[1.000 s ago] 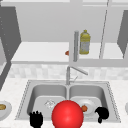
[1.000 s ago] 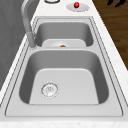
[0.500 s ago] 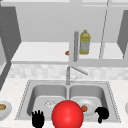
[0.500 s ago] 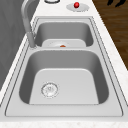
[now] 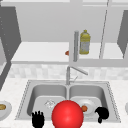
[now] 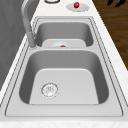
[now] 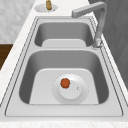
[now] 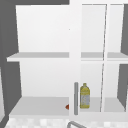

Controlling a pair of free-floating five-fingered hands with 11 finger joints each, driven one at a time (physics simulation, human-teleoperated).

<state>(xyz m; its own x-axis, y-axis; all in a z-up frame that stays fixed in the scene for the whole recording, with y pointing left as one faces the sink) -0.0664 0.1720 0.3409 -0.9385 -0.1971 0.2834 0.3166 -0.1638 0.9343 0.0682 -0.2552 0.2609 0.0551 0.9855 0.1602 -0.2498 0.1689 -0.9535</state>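
My left hand (image 5: 37,119) hovers at the sink's front edge before the left basin, fingers straight and pointing up, open. My right hand (image 5: 102,113) hangs at the front edge of the right basin with its fingers curled on nothing. Its fingers (image 6: 116,2) show beyond the counter's front edge in the left side view. A large red ball (image 5: 67,114) sits between the two hands, touching neither. Behind the ball, a white plate (image 7: 75,93) lies in the right basin with a small orange fruit (image 7: 65,83) on it.
The faucet (image 5: 68,75) rises behind the divider, spout angled over the right basin. A yellow bottle (image 5: 85,42) and a small red thing (image 5: 67,53) stand on the shelf above. Counter plates hold a brown item (image 7: 48,5) at left and a red one (image 6: 77,5) at right.
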